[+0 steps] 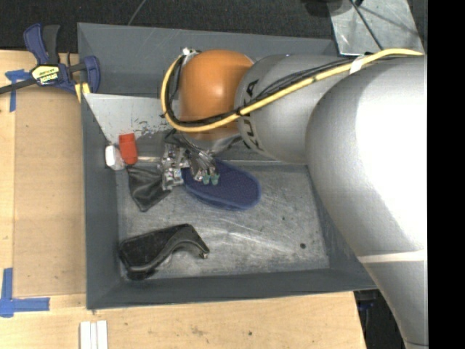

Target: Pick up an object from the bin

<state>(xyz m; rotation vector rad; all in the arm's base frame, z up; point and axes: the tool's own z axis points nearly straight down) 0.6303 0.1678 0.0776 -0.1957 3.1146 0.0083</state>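
Observation:
My gripper (190, 171) hangs low in the middle of the bin, below the orange cover. One finger is over the left end of a flat dark blue oval thing (229, 187); the other stands beside a crumpled black piece (147, 187) to its left. The fingers stand apart with nothing seen between them. A clear bottle with a red cap (128, 150) lies just up and left of the gripper, partly hidden by it.
A black curved handle-shaped thing (156, 249) lies near the bin's front left corner. The arm covers the bin's right and back parts.

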